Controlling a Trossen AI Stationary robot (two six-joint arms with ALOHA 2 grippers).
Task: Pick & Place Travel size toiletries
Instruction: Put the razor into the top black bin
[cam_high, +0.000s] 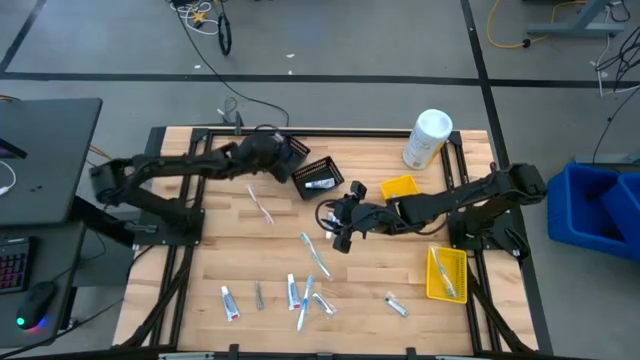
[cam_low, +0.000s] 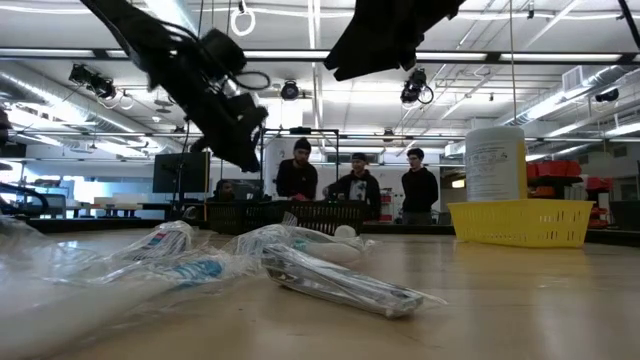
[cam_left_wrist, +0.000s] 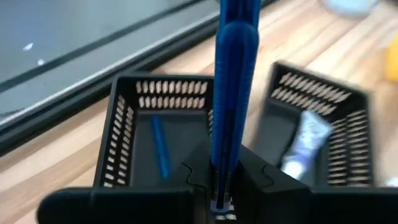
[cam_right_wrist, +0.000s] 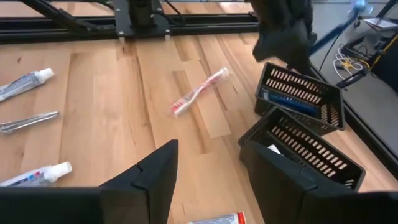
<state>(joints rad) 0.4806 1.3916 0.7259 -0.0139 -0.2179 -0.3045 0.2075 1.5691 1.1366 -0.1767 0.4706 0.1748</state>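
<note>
**Blue razor over the mesh baskets**

A blue razor (cam_left_wrist: 233, 81) is clamped in the left pincer (cam_left_wrist: 224, 186), poised above two black baskets (cam_high: 317, 178) (one holds a blue stick, the other a tube). The right pincer (cam_right_wrist: 208, 180), fingers apart and empty, hovers just beside the baskets. Tubes (cam_high: 230, 302) and toothbrushes (cam_high: 314, 255) lie scattered on the tabletop (cam_high: 210, 250), well apart from the baskets.

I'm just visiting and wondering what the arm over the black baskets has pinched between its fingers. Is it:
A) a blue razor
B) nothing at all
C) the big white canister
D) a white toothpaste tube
A: in the left wrist view the left gripper is shut on a slim blue razor, held above the black mesh basket.
</note>
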